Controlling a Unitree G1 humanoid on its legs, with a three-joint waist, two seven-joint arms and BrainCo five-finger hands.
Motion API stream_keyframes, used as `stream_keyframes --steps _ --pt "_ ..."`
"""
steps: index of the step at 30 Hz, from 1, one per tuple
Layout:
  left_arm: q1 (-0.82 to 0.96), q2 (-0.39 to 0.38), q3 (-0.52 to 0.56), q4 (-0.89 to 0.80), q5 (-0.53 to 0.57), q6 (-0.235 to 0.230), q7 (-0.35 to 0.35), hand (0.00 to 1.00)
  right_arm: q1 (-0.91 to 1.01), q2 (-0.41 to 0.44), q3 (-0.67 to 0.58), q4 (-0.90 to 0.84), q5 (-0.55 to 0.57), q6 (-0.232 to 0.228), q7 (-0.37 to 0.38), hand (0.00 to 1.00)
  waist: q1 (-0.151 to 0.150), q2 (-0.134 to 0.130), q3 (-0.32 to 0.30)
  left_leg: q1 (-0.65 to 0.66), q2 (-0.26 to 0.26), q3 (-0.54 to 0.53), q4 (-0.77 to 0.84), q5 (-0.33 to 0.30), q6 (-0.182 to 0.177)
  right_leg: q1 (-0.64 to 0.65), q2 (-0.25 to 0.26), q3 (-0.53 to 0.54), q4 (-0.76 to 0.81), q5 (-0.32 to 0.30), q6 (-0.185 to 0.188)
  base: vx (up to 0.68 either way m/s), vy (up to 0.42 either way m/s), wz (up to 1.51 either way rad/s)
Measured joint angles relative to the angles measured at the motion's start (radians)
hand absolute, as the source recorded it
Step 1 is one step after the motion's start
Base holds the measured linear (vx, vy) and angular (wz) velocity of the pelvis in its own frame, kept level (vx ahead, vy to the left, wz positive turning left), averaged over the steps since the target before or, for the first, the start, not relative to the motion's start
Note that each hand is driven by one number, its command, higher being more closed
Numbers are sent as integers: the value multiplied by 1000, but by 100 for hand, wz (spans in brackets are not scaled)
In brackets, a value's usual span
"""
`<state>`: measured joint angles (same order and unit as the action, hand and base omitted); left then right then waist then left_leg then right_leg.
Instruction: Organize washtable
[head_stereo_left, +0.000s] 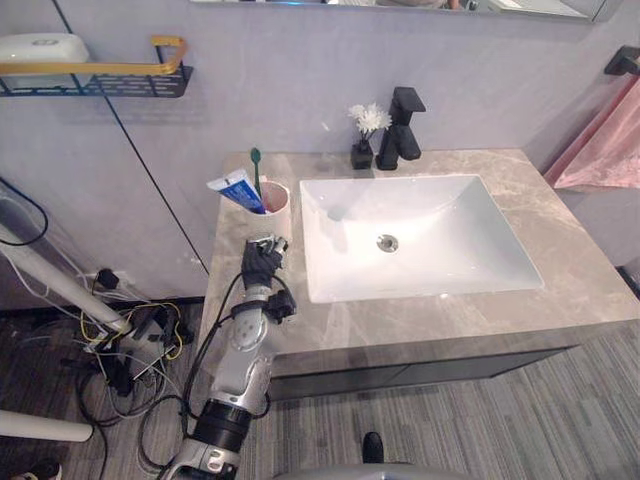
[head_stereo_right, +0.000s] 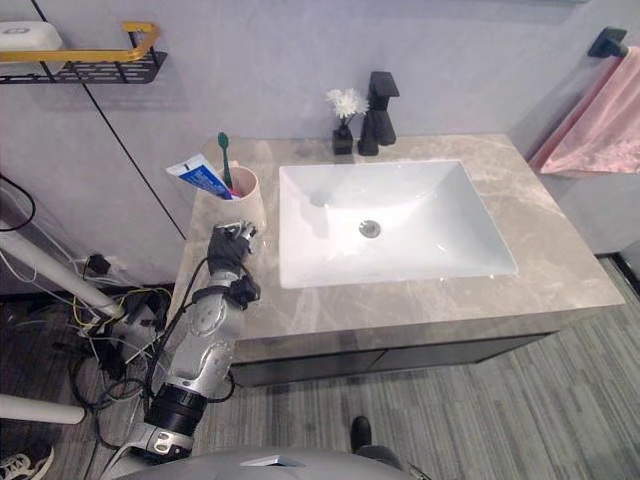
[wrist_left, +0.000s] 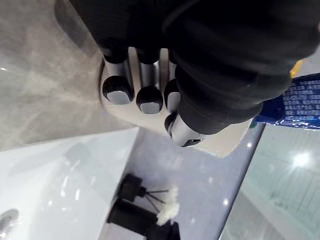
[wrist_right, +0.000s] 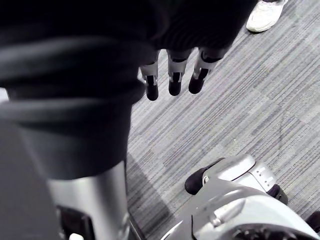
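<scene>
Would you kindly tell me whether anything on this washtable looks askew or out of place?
Only mildly: the blue-and-white toothpaste tube leans steeply out of the pale pink cup, poking toward the left edge of the grey marble countertop, while the green toothbrush stands upright. Nothing looks spilled or damaged.

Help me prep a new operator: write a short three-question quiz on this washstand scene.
1. True or false: the toothbrush stands in the cup.
2. What sits right beside the tap? A) a soap bottle B) a small vase of white flowers C) a razor
3. Fill in: the left hand is over the counter, just in front of the ____.

Key: 1 true. 2 B. 3 cup; the fingers are curled and hold nothing.
</scene>
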<state>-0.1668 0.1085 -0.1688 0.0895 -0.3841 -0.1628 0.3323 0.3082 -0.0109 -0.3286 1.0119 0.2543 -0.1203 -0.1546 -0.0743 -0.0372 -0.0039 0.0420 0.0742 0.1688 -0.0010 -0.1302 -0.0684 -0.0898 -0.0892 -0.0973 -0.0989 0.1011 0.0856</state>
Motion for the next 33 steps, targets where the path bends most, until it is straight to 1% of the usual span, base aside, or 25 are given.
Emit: stream_keyframes --steps 10,17,23,28,32,33 --pt "0 -7 78 1 22 -1 17 100 3 5 0 -29 0 0 1 0 -1 2 15 1 0 8 -7 0 0 -5 2 4 0 0 0 2 0 -1" --pt "-27 -18 90 39 40 -5 31 100 3 6 0 -31 0 0 2 0 -1 0 16 0 0 18 -7 -1 1 -11 3 11 0 0 0 -2 -1 -3" --pt "-32 -25 88 38 38 -23 27 100 3 9 0 -32 0 0 2 0 -1 -4 26 1 0 21 -7 -2 2 -13 5 18 0 0 0 0 -1 -2" --pt "-21 -23 46 36 28 -34 -2 100 3 11 0 -32 1 0 2 0 1 -6 28 0 0 20 -8 -3 3 -13 5 18 0 0 0 0 0 0" --pt "18 -24 -28 6 16 -38 -54 100 3 10 2 -33 1 -1 3 0 2 -5 30 0 0 19 -8 -4 4 -13 5 17 0 0 0 0 0 0" --pt "37 -25 -62 -12 11 -36 -79 100 3 10 4 -33 1 -1 3 0 2 -4 30 -1 0 17 -8 -4 4 -13 4 16 1 0 0 0 0 0"
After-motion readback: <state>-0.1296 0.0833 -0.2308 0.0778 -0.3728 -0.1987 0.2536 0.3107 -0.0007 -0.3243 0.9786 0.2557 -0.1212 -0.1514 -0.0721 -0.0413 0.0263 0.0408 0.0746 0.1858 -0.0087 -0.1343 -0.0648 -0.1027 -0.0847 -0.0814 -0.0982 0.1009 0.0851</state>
